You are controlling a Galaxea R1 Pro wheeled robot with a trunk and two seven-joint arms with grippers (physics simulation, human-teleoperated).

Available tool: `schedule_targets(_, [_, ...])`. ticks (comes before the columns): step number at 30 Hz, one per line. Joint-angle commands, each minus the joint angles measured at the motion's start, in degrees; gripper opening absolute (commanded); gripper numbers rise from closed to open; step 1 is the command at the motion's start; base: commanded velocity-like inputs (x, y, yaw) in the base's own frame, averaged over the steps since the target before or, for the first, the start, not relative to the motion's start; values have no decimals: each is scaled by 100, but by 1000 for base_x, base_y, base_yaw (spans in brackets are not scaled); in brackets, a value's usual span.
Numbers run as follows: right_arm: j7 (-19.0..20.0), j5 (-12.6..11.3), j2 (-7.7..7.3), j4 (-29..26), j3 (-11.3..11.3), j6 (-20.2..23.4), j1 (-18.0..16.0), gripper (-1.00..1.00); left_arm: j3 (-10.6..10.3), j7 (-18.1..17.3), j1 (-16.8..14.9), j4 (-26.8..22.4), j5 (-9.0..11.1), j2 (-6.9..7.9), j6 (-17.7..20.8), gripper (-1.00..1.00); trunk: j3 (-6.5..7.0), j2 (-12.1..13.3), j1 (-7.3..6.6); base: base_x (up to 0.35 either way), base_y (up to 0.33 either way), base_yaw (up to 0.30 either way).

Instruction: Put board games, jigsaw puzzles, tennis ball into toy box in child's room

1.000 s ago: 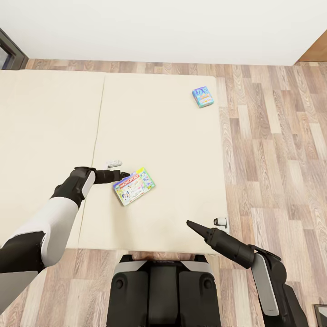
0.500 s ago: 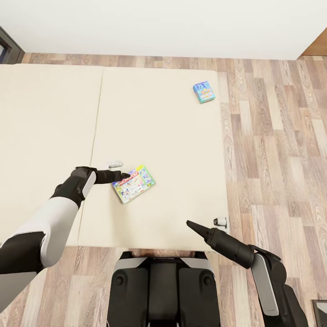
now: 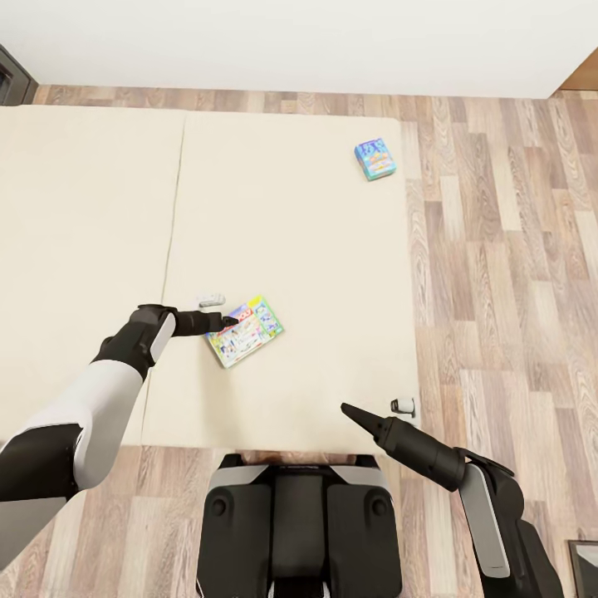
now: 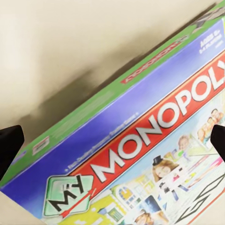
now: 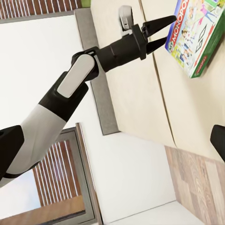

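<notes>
**Hovering over the Monopoly box on the bed**

Looking down from the head cam, the bed (image 3: 291, 232) takes up most of the picture, a plain cream mattress with wood plank floor (image 3: 498, 291) off to the right. The Monopoly box (image 3: 245, 331) lies flat on the mattress, a bit left of centre and toward the near edge, turned at an angle. The left pincer (image 3: 227, 320) is right at the box's left corner, and its two dark fingers are spread apart with nothing between them. In the right wrist cam you can see that gap pretty clearly, with the tips just short of the box (image 5: 199, 35). Can't tell if they're actually touching the box. The left wrist cam is basically a close-up of the lid (image 4: 140, 154), with a dark fingertip (image 4: 9, 145) poking in at either side.

A second, smaller blue game box (image 3: 375, 159) sits well apart, near the far right corner of the bed. A little white-grey object (image 3: 211, 299) lies on the mattress just beyond the left pincer.

The right pincer (image 3: 349, 411) hangs over the near right part of the bed holding nothing; from up here I can't tell how far open it is.
</notes>
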Motion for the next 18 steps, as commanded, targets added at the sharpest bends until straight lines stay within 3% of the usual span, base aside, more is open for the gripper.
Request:
schedule_targets(1, [24,11,5,-2,-7,23,-2,100,22,-29,-2,-15,-14,-3,39,100,-15,-9,3,0,0,0])
schedule_targets(18, [24,11,5,4,-26,15,-3,100,2,-38,-2,-45,-13,0,39,100,-134,-9,3,0,-6,0])
